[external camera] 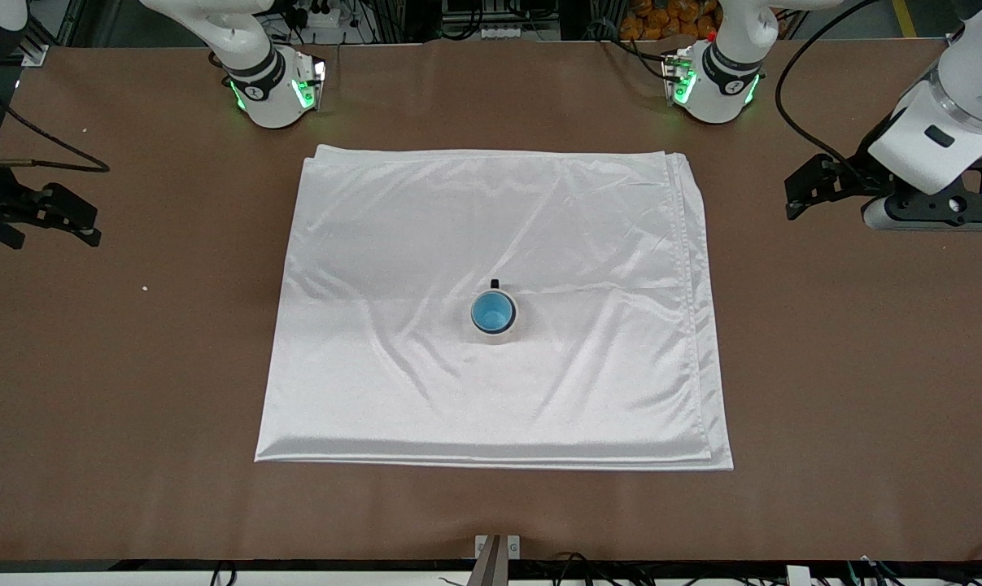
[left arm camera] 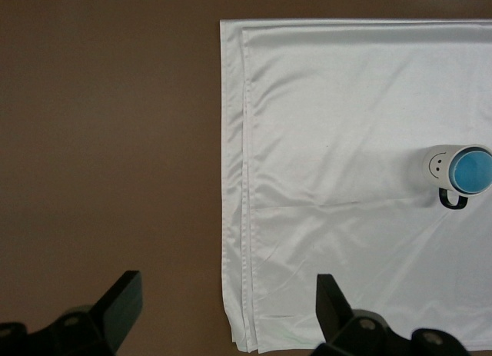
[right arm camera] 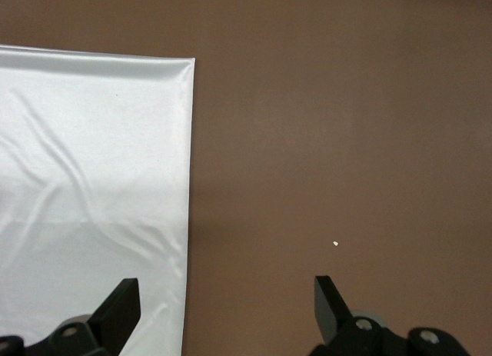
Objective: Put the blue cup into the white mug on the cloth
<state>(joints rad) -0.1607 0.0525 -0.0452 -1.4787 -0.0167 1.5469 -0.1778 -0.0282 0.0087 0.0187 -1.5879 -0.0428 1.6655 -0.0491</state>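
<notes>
The cloth [external camera: 495, 309] lies spread on the brown bench [external camera: 133, 366], its folded edge nearest the front camera. Near its middle stands the white mug [left arm camera: 440, 165] with the blue cup [external camera: 492, 312] nested inside. Both sit well apart from either set of jaws. The left gripper [external camera: 808, 191] and right gripper [external camera: 63, 216] wait over bare bench off the cloth's ends, jaws released and empty.

No readable text, smiley face on white mug [left arm camera: 440, 165] (dark dots)
</notes>
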